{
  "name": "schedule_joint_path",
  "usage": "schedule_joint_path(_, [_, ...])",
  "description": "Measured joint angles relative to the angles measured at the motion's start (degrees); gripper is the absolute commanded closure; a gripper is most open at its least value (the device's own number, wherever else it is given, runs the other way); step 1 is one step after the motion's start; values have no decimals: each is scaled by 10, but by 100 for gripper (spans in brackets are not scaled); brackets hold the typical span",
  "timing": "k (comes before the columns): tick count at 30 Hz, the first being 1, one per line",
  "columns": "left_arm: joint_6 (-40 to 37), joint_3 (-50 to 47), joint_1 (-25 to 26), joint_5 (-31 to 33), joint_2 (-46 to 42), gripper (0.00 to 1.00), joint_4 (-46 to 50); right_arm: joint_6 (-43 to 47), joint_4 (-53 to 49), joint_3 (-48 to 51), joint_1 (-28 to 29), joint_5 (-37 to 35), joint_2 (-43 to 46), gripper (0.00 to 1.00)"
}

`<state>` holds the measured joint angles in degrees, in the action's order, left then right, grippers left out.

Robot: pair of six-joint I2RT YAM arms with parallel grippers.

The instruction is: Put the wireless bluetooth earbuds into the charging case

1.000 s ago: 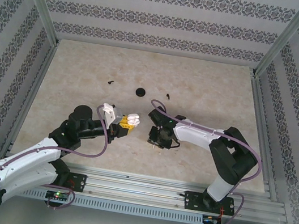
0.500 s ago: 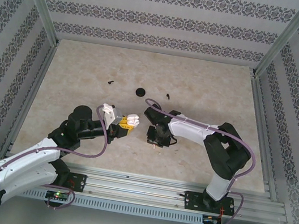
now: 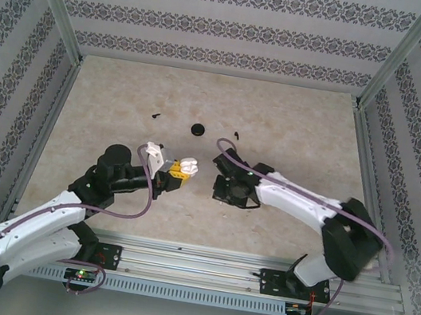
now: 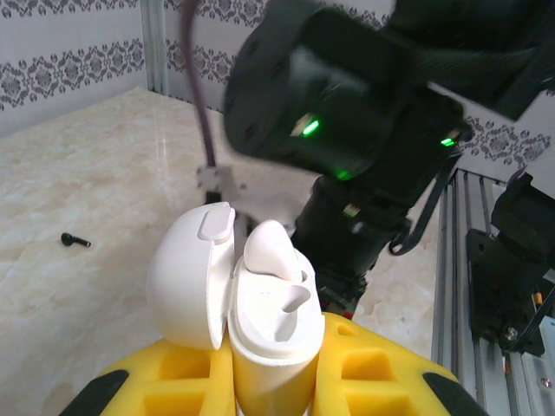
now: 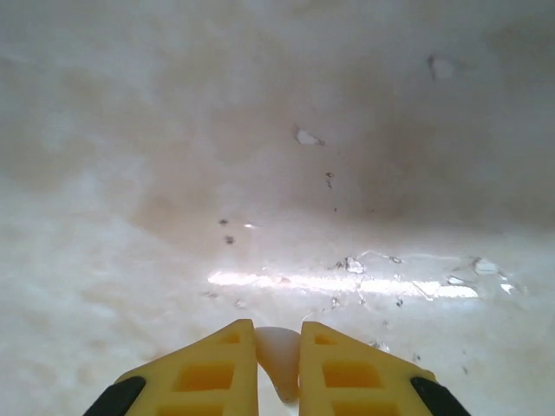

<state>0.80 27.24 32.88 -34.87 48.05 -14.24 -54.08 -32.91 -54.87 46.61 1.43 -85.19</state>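
My left gripper (image 3: 176,172) is shut on the charging case (image 4: 270,334), holding it upright above the table with its lid (image 4: 186,277) swung open to the left. One white earbud (image 4: 270,251) sits in the case's far socket, and the near socket (image 4: 293,301) is empty. My right gripper (image 3: 226,194) points down at the table, just right of the case. Its yellow fingers are shut on the other white earbud (image 5: 278,357), pinched between the fingertips close above the marble surface.
On the beige marble table (image 3: 296,131), behind the grippers, lie a small black disc (image 3: 197,129) and two tiny black bits (image 3: 155,114) (image 3: 236,136). Aluminium frame rails (image 3: 363,163) and patterned walls border the table.
The right gripper's jaws have closed in on the earbud, and the right arm's elbow has swung out to the right. The left arm with the case has stayed put.
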Motion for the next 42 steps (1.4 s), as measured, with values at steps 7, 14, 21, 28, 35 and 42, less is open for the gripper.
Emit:
schedule_joint_path(7, [23, 24, 0, -18, 41, 87, -29, 6, 26, 45, 0, -52, 185, 88])
schedule_joint_path(14, [38, 56, 0, -39, 85, 88, -68, 47, 67, 57, 0, -79, 328, 91])
schedule_joint_path(21, [43, 84, 1, -55, 116, 88, -87, 96, 104, 45, 0, -76, 359, 92])
schedule_joint_path(28, [43, 92, 1, -72, 148, 88, -97, 149, 100, -34, 0, -71, 328, 93])
schedule_joint_path(35, [71, 95, 1, -94, 211, 88, -169, 214, 111, -109, 1, -45, 316, 93])
schedule_joint_path(42, [102, 102, 1, -104, 252, 88, -226, 261, 142, -117, 19, -13, 285, 93])
